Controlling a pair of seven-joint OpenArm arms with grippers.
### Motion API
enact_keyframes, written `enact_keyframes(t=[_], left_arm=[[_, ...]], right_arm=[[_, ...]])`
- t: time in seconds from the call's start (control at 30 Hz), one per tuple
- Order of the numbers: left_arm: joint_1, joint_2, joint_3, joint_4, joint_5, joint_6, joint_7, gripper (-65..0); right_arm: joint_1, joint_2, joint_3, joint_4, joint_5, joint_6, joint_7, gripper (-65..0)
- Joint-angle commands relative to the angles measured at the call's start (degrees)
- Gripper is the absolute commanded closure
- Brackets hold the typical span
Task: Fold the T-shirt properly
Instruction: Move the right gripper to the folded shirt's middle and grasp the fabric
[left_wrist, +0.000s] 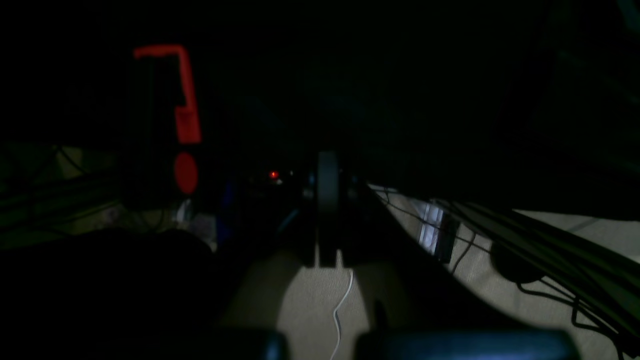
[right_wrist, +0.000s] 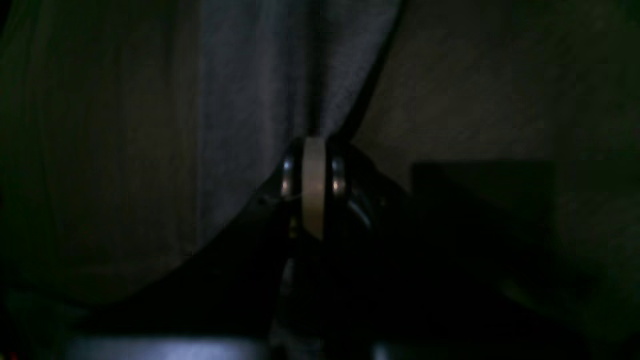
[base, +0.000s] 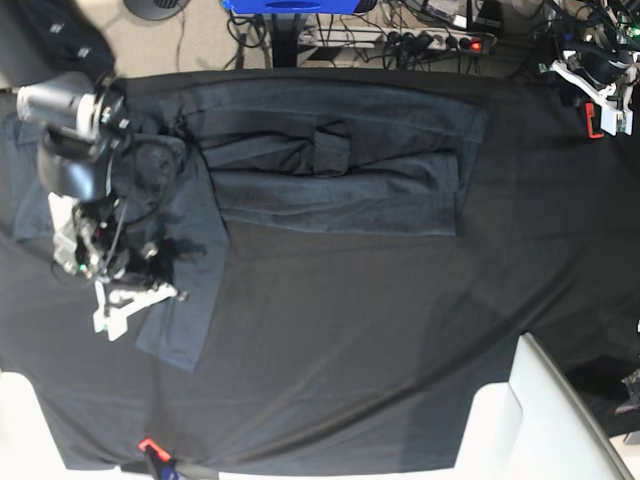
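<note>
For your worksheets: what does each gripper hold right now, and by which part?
The right gripper is shut on the T-shirt, pinching an edge of its sleeve. The left gripper holds nothing.

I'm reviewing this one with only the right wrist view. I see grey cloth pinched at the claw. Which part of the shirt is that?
Observer: The right claw grips the T-shirt on the strip hanging down the base view's left side, away from the folded body.
Reviewer: And the other arm?
Observer: The left claw is shut on nothing, parked past the far corner of the black cloth, clear of the shirt.
</note>
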Motion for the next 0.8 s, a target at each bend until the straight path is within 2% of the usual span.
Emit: enact_keyframes(t=[0.0,0.13,0.3,0.5,0.77], left_arm=[[0.2,-1.0,-0.4,0.8,-0.7,-0.5,-0.9,0.0],[0.2,-1.0,-0.4,0.8,-0.7,-0.5,-0.9,0.0],[0.0,-1.0,-0.4,1.1,-0.7,-0.5,-0.9,0.0],[-1.2,-1.6,-0.3,0.9,-0.6,-0.5,-0.9,0.0],[-2.6,-1.7,-0.3,0.7,-0.5,-0.5,-0.9,0.0]], right_arm=[[0.5,0.5,0.0,3.5,0.1,0.2,0.0,0.0],[-3.6,-0.8,0.0,16.3,0.1,0.1,-4.2,0.0],[-10.4,-2.8,0.0,34.1,0.1,0.1,-14.2,0.0],[-22.9,-8.7,-0.2,52.2,0.2,0.1,-20.6,0.0],[-36.9,-9.4,-16.2,64.4,0.3,-0.2,-20.4,0.0]])
